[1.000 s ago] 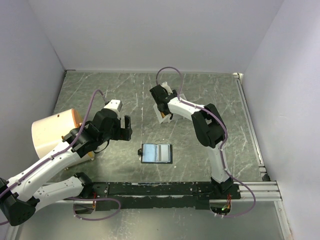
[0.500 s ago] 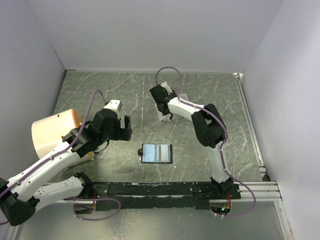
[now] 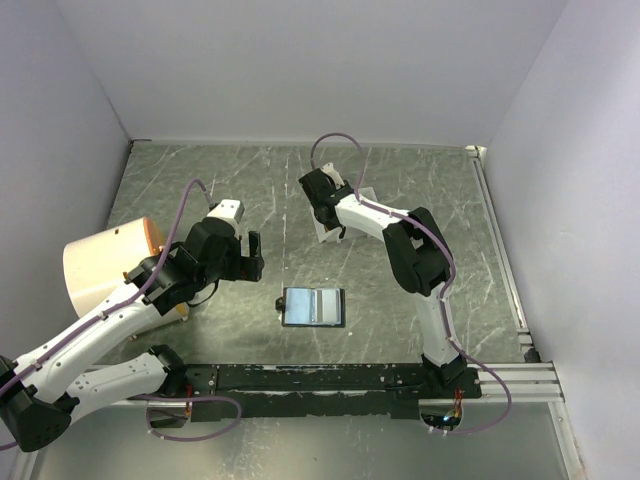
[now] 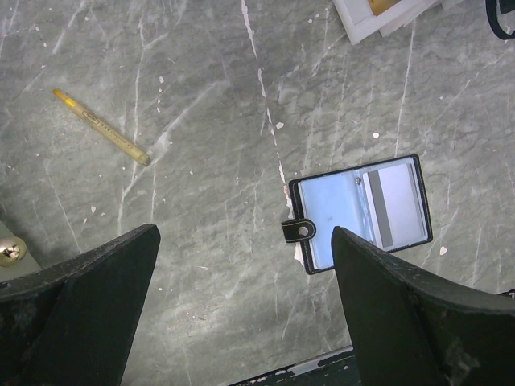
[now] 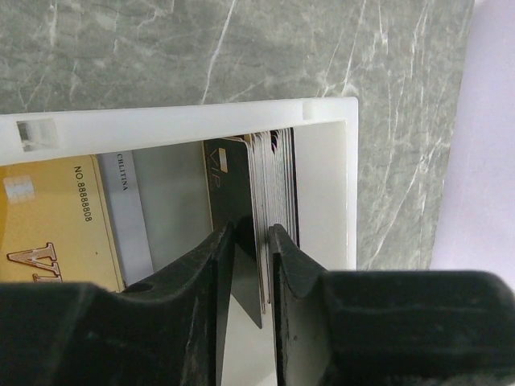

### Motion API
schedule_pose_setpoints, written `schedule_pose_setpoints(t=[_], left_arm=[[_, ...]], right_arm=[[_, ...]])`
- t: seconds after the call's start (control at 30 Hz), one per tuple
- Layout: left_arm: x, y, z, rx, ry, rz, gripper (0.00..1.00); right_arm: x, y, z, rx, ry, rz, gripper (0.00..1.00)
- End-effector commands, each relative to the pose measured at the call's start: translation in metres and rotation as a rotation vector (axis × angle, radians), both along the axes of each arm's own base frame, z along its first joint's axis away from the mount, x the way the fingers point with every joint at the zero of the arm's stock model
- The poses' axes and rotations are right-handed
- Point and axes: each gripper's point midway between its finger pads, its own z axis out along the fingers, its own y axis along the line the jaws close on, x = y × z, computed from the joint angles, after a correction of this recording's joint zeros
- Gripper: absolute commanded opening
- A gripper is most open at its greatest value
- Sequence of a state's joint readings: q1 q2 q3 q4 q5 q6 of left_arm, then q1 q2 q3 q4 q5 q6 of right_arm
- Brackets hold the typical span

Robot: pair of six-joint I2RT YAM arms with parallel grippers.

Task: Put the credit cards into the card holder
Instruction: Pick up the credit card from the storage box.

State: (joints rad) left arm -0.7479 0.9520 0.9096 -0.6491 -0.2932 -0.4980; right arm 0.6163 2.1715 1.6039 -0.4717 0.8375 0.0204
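Note:
The card holder (image 3: 314, 307) lies open on the table, pale blue inside, and a pale card with a grey stripe (image 4: 394, 205) sits in its right pocket. My left gripper (image 4: 245, 235) hangs open above the table, left of the holder (image 4: 358, 211). My right gripper (image 5: 251, 233) reaches down into a white box (image 5: 201, 121) at the back. Its fingers are closing around a dark card (image 5: 229, 177) and a few thin cards from the upright stack of credit cards (image 5: 278, 185). A gold card (image 5: 48, 225) lies flat in the box's left part.
A yellow pen (image 4: 100, 127) lies on the table left of the holder. A tan cylinder (image 3: 100, 265) stands at the left edge beside my left arm. The white box (image 3: 335, 230) sits near the table's middle back. Grey walls enclose the table.
The right gripper's jaws have narrowed onto the cards in the box. Both arms stay where they were.

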Motion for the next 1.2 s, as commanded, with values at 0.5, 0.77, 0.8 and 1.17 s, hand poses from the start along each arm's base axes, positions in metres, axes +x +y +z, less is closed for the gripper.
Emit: schedule_pose_setpoints(t=[0.5,0.77,0.8,1.17], left_arm=[[0.003,0.004,0.011,-0.01,-0.026,0.027,1.0],[0.003,0.004,0.012,-0.01,-0.027,0.029,1.0],[0.003,0.004,0.011,-0.009,-0.027,0.029,1.0],[0.003,0.005,0.012,-0.009,-0.028,0.031,1.0]], right_arm=[[0.012,0.005,0.023,0.066,-0.062,0.006,0.2],[0.015,0.007,0.03,0.088,-0.072,0.021,0.17],[0.015,0.007,0.03,0.09,-0.072,0.021,0.17],[0.017,0.004,0.033,0.125,-0.08,0.011,0.15]])
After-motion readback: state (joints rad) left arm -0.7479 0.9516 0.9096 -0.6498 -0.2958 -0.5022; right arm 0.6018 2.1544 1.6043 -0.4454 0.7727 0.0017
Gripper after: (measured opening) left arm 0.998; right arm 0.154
